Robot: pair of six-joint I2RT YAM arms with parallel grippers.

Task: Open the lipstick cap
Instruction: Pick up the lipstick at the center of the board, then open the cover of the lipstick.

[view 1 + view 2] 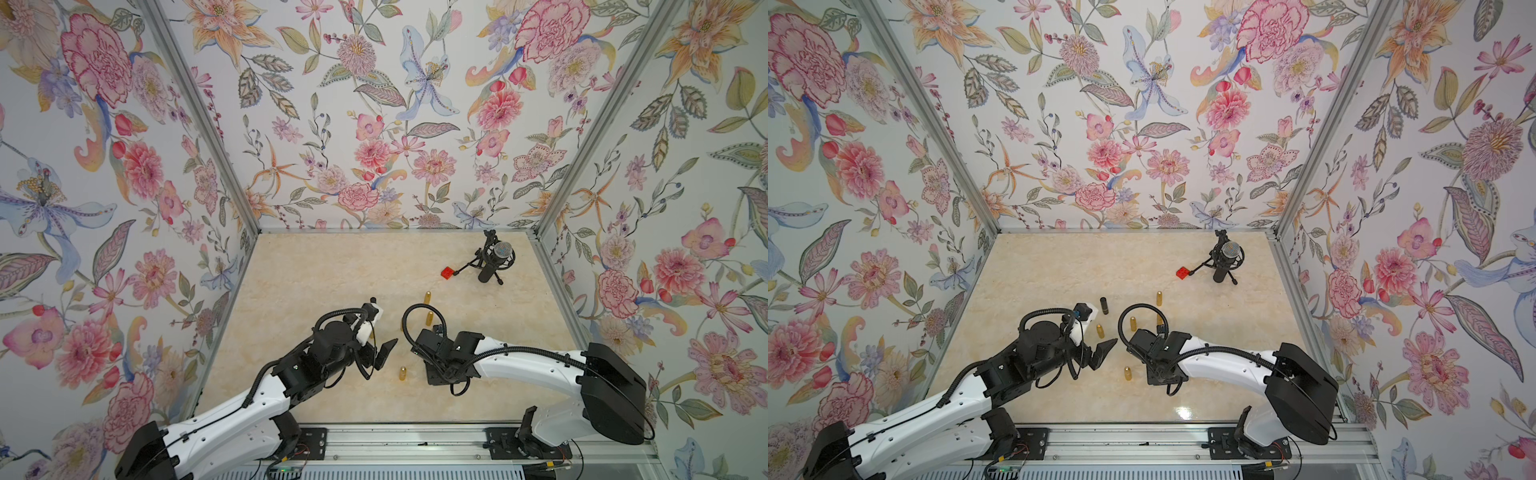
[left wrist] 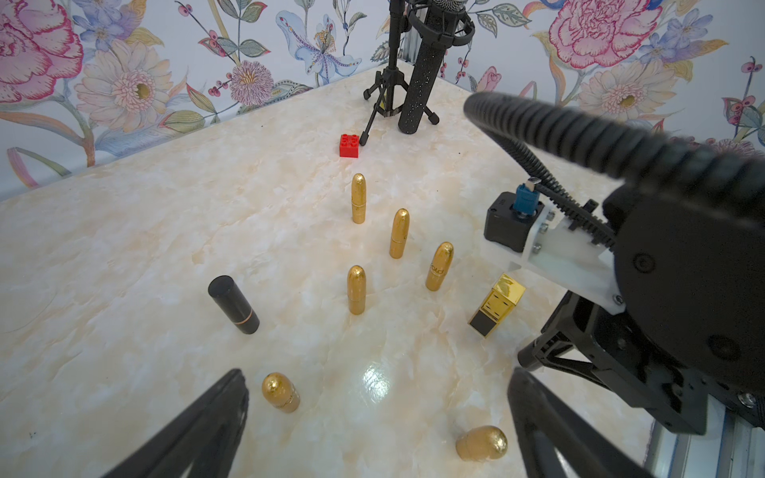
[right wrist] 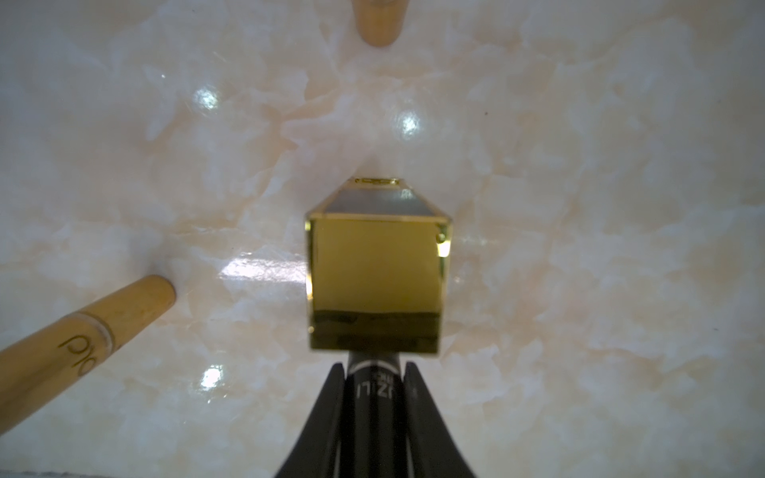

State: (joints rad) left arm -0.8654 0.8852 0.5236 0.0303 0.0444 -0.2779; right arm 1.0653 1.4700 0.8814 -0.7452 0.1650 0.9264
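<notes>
Closest to the robot, a round-topped gold lipstick [image 1: 1126,372] stands on the pale table [image 1: 1059,270] between the two arms. The left gripper [image 2: 376,374] hangs over the table with its two fingers spread wide, and it holds nothing. The right gripper [image 3: 374,366] points down with its fingers close together, right beside the square gold lipstick [image 3: 374,281]. Something black with pale letters sits between those fingers. I cannot tell what it is, or whether the lipstick is really held. That lipstick is under the right wrist with its cap on, so both top views hide it. A little farther off stand more gold lipsticks [image 2: 357,289] and a black lipstick [image 2: 234,304], all upright. Far back are a red block [image 2: 349,145] and a microphone [image 2: 418,74] by the flowery wall [image 1: 374,104].
</notes>
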